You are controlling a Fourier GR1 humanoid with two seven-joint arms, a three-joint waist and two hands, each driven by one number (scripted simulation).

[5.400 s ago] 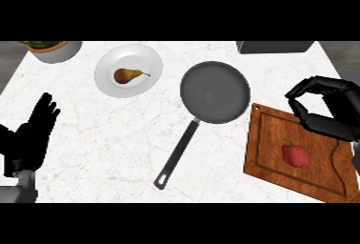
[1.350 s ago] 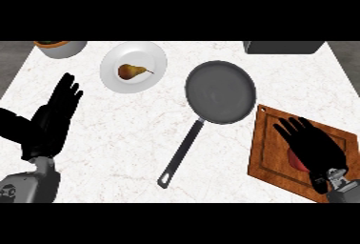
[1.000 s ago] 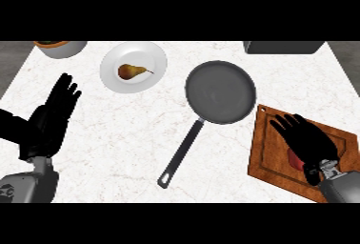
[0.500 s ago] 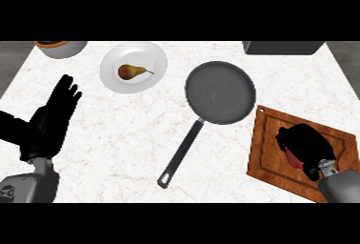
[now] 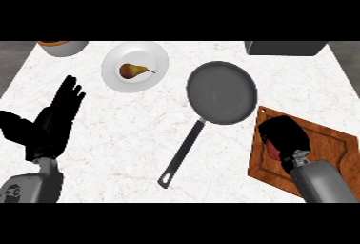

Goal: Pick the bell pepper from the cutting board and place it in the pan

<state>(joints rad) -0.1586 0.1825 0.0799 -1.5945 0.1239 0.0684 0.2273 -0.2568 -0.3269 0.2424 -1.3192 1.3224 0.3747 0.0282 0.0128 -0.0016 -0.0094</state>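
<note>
Though half-hidden, pepper [image 5: 271, 149] under right robot hand [image 5: 286, 135]

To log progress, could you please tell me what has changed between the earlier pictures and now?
The black right hand came down onto the wooden cutting board and curled its fingers round the red bell pepper. Unmoved: grey frying pan, white plate with brown pear. The open left hand rests at left.
</note>
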